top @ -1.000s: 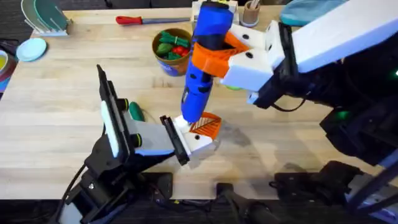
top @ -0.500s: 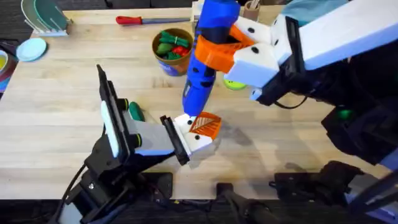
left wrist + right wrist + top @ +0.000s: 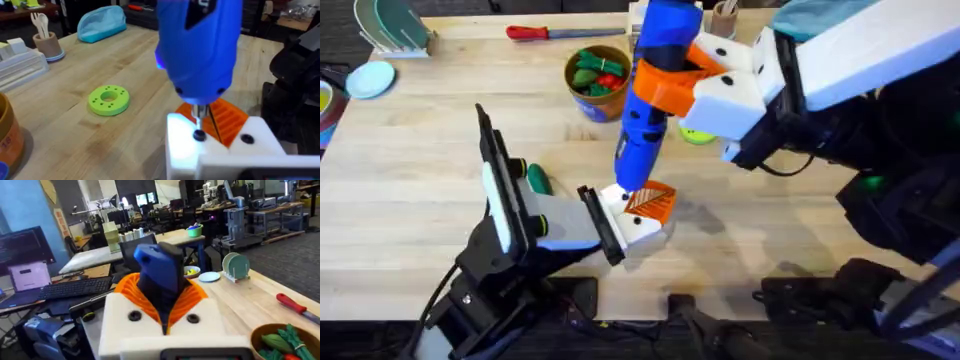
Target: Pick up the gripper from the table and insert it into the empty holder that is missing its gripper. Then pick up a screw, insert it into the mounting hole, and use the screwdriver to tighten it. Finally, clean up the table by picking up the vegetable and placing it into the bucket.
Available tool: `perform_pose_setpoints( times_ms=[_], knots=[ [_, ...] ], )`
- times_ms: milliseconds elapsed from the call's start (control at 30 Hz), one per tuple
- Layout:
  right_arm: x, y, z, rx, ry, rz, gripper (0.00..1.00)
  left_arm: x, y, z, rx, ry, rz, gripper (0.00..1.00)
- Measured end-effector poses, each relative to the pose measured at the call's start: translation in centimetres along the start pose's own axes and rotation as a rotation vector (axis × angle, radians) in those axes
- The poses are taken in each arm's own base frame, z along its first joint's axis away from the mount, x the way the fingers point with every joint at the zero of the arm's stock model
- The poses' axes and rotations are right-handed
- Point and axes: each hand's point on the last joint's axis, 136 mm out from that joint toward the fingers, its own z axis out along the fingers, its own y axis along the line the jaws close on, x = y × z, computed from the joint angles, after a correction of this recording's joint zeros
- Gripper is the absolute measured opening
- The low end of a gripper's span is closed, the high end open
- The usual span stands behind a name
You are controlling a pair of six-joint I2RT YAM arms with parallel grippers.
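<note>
Since a second ago, my right gripper [image 3: 685,85] has kept its clamped chunky blue screwdriver [image 3: 650,90] upright. Below it, bit meets screw [image 3: 199,135] in white holder [image 3: 220,147]; I'd press straight down.

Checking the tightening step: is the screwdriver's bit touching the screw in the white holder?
Touching. The left wrist view shows the screwdriver bit meeting the dark screw head on the holder, no gap.

The right gripper [image 3: 670,75] now sits higher and farther right with the screwdriver [image 3: 645,120], uncovering the green disc [image 3: 697,136].
</note>
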Motion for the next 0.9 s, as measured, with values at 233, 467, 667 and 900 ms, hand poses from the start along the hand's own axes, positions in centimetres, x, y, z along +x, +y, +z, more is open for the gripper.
perform_pose_setpoints(
  times_ms=[233, 467, 667, 900],
  knots=[
    [0.02, 0.00, 0.00, 0.000, 0.000, 0.003, 0.021, -0.01, 0.00, 0.00, 0.000, 0.000, 0.000, 0.006],
    [0.00, 0.00, 0.00, 0.000, 0.000, 0.003, 0.021, 0.00, 0.00, 0.00, 0.000, 0.000, 0.000, 0.006],
    [0.41, -0.19, 0.17, 0.001, 0.009, 0.011, 0.021, 0.01, 0.00, 0.00, 0.000, 0.000, 0.000, 0.006],
    [0.50, -0.21, 0.19, 0.002, 0.012, 0.017, 0.021, 0.00, 0.00, 0.00, 0.000, 0.000, 0.000, 0.006]
  ],
)
